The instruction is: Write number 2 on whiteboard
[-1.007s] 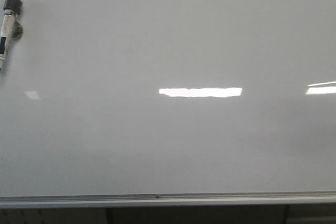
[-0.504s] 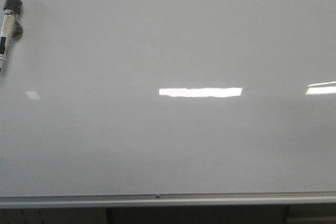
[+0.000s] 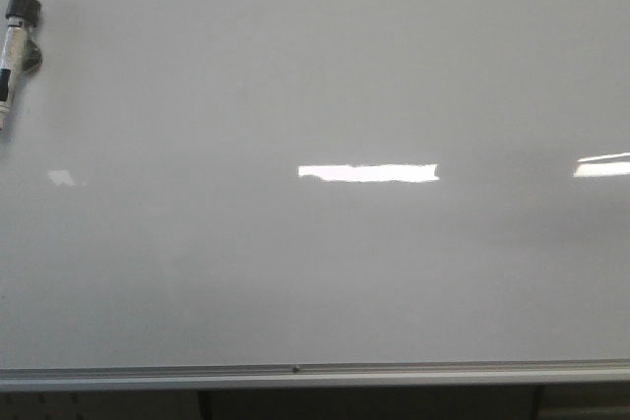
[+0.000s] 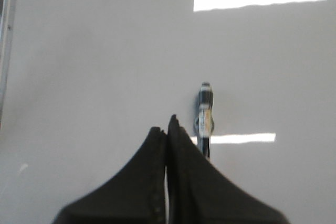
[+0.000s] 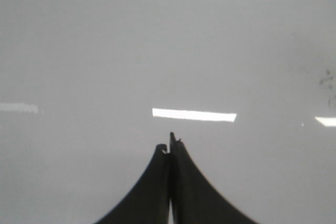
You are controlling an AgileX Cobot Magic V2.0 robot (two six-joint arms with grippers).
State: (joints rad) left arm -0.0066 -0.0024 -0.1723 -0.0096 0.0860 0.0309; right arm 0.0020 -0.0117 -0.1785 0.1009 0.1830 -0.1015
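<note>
Nearest the cameras, the left gripper [image 4: 168, 127] is seen with its fingers pressed together and nothing clamped between them; the right gripper [image 5: 170, 142] is likewise closed and empty. Just beyond the left gripper's tips, close but not touched, a marker [image 4: 205, 113] is seen lying against the whiteboard [image 3: 315, 66]. In the front view the silver frame edge [image 3: 295, 373] is found at six o'clock, and the marker [image 3: 18, 46] far out at ten o'clock, capped end up. No number 2 is to be found anywhere on the board; only a few faint dark specks [image 5: 326, 81] are picked up by the right wrist camera. Against half a second ago, the central light reflection [image 3: 367, 173] is cut shorter at its three o'clock end, and the small glint [image 3: 62, 178] at nine o'clock is altered in shape, while the marker is barely displaced. It is judged that something off-frame, probably an arm, is starting to move. The task is judged hardly begun: the marker must first be picked up.
</note>
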